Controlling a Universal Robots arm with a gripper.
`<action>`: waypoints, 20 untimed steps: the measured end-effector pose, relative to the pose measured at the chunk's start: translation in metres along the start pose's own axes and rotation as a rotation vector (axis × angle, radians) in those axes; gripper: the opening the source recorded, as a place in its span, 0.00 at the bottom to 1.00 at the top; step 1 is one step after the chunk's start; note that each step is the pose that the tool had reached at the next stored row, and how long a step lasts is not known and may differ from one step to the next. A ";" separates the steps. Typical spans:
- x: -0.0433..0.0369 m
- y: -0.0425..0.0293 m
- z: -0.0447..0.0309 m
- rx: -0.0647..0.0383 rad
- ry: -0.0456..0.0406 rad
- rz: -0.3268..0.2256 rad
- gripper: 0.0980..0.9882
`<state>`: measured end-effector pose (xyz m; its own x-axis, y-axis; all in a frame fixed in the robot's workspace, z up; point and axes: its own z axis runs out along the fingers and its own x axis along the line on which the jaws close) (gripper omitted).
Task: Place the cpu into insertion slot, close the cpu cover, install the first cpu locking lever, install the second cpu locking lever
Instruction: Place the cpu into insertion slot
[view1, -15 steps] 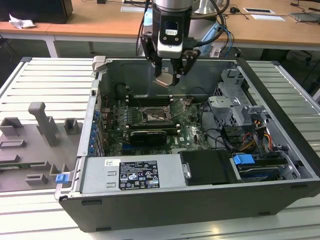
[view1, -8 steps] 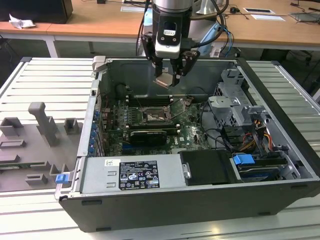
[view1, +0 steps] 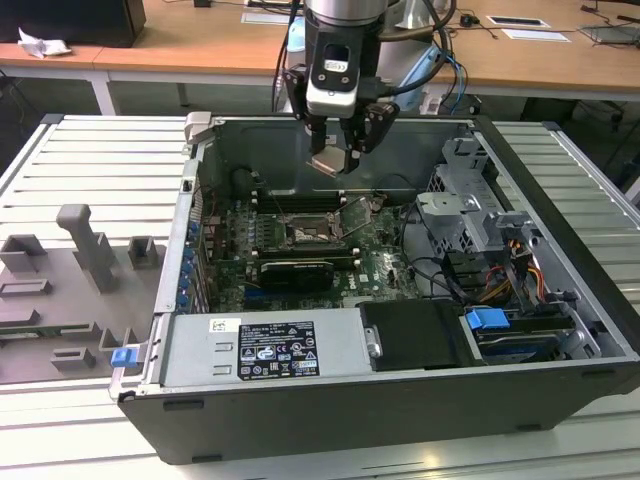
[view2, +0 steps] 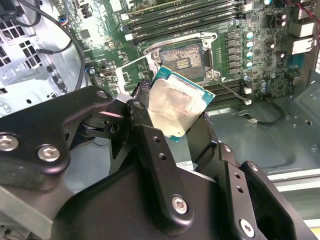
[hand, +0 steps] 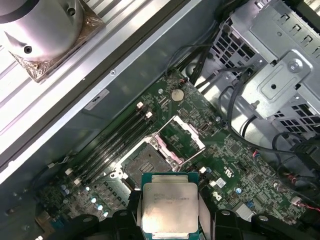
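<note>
silver-grey cpu (view2: 176, 104) sits clamped in the claw (view2: 172, 117), which hangs above the uncovered insertion slot (view2: 182, 57), not touching it.

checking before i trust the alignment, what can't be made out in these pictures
cpu underside: faces away in both wrist views.
cpu's near edge: first wrist view, runs off the picture's edge.
cpu cover: second wrist view, partly behind the cpu and end effector.
insertion slot contacts: exterior view, too small to tell.
</note>
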<state>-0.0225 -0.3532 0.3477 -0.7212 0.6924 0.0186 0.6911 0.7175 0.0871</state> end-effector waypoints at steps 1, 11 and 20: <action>0.0000 0.0000 0.0001 0.000 -0.0003 0.004 0.49; 0.0000 -0.0001 0.0010 -0.001 -0.0049 0.051 0.49; 0.0000 -0.0002 0.0020 -0.001 -0.0087 0.094 0.49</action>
<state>-0.0225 -0.3531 0.3457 -0.6526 0.7575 0.0181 0.7558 0.6491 0.0867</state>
